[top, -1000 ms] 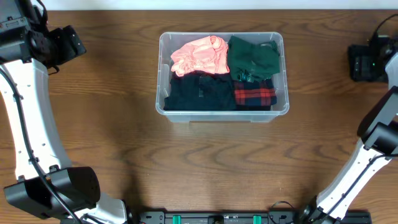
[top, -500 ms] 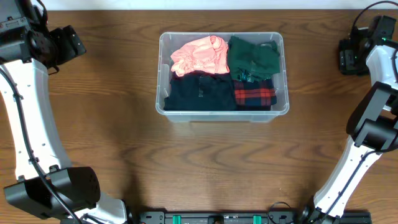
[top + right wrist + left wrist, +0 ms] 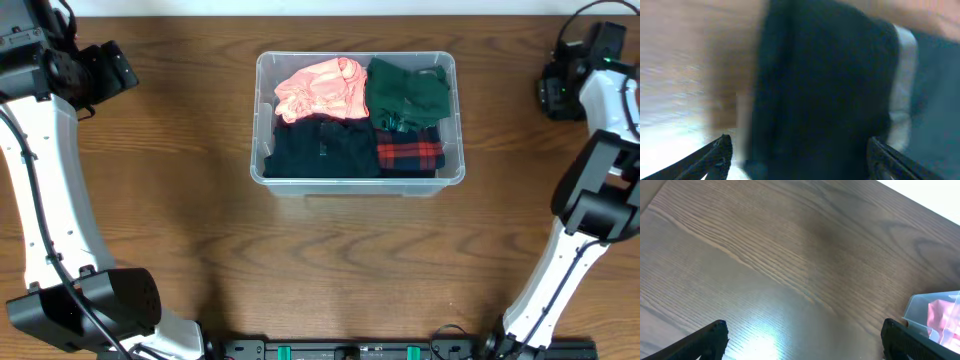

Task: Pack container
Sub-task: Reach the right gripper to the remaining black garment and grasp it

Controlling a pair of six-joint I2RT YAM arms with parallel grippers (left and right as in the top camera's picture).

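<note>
Since a second ago, the right gripper (image 3: 552,92) has swung from the far right edge of the overhead view up and inward into the upper right corner, and the right arm now bends in a taller arc down the right side. The left gripper (image 3: 118,68) has stayed in the upper left, and the container (image 3: 350,183) has not shifted. It sits at upper centre of the table (image 3: 200,230), holding a pink garment (image 3: 322,88), a green garment (image 3: 405,90), a dark garment (image 3: 320,148) and a red plaid garment (image 3: 410,153). In the left wrist view, the left gripper (image 3: 802,340) is released, its tips cut off at the bottom corners, with only a corner of the container (image 3: 920,305) showing at the lower right. The right wrist view is heavily blurred. The right gripper (image 3: 800,155) reads as spread apart and empty, and the dark mass behind it is too smeared to identify.
</note>
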